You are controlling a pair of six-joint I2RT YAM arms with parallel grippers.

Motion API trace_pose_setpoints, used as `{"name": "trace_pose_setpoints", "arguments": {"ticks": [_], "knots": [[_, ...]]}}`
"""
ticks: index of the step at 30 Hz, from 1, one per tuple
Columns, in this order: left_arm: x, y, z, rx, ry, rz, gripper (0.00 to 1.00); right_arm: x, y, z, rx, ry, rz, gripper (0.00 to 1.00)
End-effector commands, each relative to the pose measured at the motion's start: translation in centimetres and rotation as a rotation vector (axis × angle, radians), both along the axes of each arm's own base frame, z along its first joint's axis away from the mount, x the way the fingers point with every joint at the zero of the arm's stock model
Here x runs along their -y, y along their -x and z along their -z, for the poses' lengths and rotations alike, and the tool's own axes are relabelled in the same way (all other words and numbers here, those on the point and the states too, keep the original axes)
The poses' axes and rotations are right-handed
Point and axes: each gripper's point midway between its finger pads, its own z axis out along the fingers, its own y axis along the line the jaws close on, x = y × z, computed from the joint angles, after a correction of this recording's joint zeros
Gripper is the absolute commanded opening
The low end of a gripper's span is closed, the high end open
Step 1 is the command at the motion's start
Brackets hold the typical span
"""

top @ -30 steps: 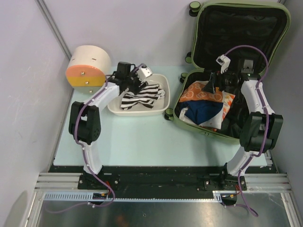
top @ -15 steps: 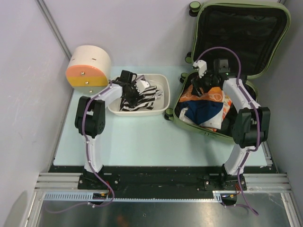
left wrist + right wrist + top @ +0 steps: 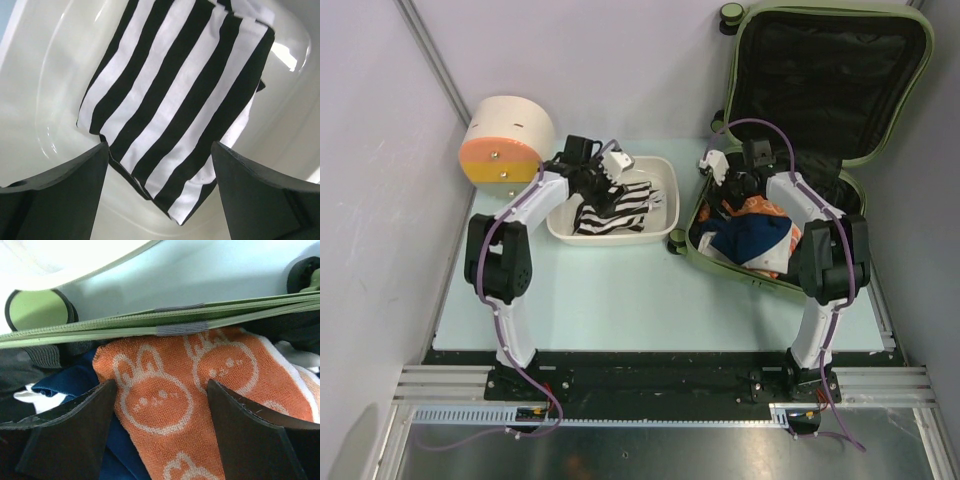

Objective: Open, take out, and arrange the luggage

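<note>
Both reaching forward: left tool [image 3: 157,150] wide, empty over striped cloth [image 3: 190,75]; right tool [image 3: 162,387] likewise over orange towel [image 3: 235,370].

Seen from above, the right arm [image 3: 830,250] covers the near right corner of the olive-green hard-shell suitcase [image 3: 830,80] and much of the orange bunny-print terry towel [image 3: 165,405]. The dark blue garment [image 3: 70,384] beneath lies mostly in view.

Pale table [image 3: 620,290] with luggage [image 3: 820,80], white tub [image 3: 610,238], round box [image 3: 510,135]
</note>
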Motion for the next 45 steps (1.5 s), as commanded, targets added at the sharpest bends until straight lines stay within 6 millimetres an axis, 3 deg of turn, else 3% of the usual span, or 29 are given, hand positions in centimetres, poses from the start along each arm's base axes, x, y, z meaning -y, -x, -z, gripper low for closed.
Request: {"name": "trace_pose_setpoints", "arguments": {"ticks": [1,3,4,6,9,10,11,12,13,14,16,17,18,21,25,28,33,38,41,43,45], "knots": [[1.5,-0.5,-5.6,0.058,0.133,-0.022,0.88,0.8,1.7,3.1,-0.058,0.069,-0.071,0.76],[2.1,-1.0,-7.2,0.071,0.177,-0.037,0.88,0.8,1.0,2.7,-0.044,0.062,-0.04,0.63],[2.3,-1.1,-7.7,0.074,0.194,-0.044,0.88,0.7,0.7,1.4,-0.023,0.047,-0.019,0.49],[3.1,-1.6,-9.8,0.091,0.247,-0.061,0.88,0.1,0.0,-1.4,0.017,-0.011,0.023,0.37],[5.1,-2.0,-12.6,0.105,0.329,-0.064,0.88,-0.1,-0.6,-5.2,0.09,-0.096,0.059,0.04],[6.0,-2.0,-13.3,0.092,0.359,-0.088,0.88,0.5,-0.9,-6.1,0.101,-0.123,0.081,0.0],[6.7,-2.5,-15.3,0.12,0.396,-0.099,0.88,0.9,-1.1,-6.9,0.103,-0.151,0.103,0.0],[7.4,-3.0,-15.0,0.1,0.415,-0.117,0.89,1.0,-1.3,-7.9,0.095,-0.203,0.124,0.0],[8.5,-2.9,-15.7,0.064,0.472,-0.156,0.89,2.3,-1.8,-8.3,0.086,-0.231,0.163,0.0],[9.4,-3.3,-17.4,0.072,0.523,-0.16,0.89,3.0,-2.1,-8.6,0.076,-0.259,0.189,0.0],[11.4,-3.2,-17.3,-0.027,0.614,-0.205,0.91,4.4,-2.6,-9.8,0.047,-0.364,0.253,0.0],[12.4,-3.2,-18.7,-0.032,0.659,-0.203,0.92,4.3,-2.6,-10.2,0.036,-0.398,0.259,0.0],[13.3,-3.2,-18.4,-0.06,0.68,-0.21,0.94,5.2,-3.0,-10.8,0.038,-0.442,0.28,0.0],[16.8,-1.6,-18.9,-0.121,0.739,-0.185,0.98,5.6,-3.2,-12.0,-0.004,-0.572,0.315,0.0],[20.6,0.4,-17.4,-0.367,0.866,-0.249,1.0,5.6,-3.2,-13.1,-0.036,-0.674,0.344,0.0],[22.0,1.3,-16.6,-0.503,0.94,-0.293,1.0,5.0,-2.7,-13.5,-0.06,-0.739,0.357,0.0],[23.5,1.2,-15.4,-0.667,1.035,-0.426,1.0,3.5,-1.9,-12.5,-0.069,-0.724,0.356,0.0],[24.8,1.4,-12.1,-0.848,1.065,-0.562,1.0,2.5,-1.9,-12.4,-0.036,-0.722,0.354,0.0],[25.6,1.6,-11.9,-0.904,1.089,-0.582,1.0,2.4,-1.9,-12.3,-0.022,-0.717,0.362,0.0],[25.9,1.4,-11.6,-0.908,1.094,-0.584,1.0,0.5,-1.2,-12.0,-0.027,-0.707,0.317,0.0],[26.1,1.2,-11.3,-0.922,1.103,-0.594,1.0,0.1,-0.9,-11.9,-0.031,-0.703,0.309,0.0]]}}
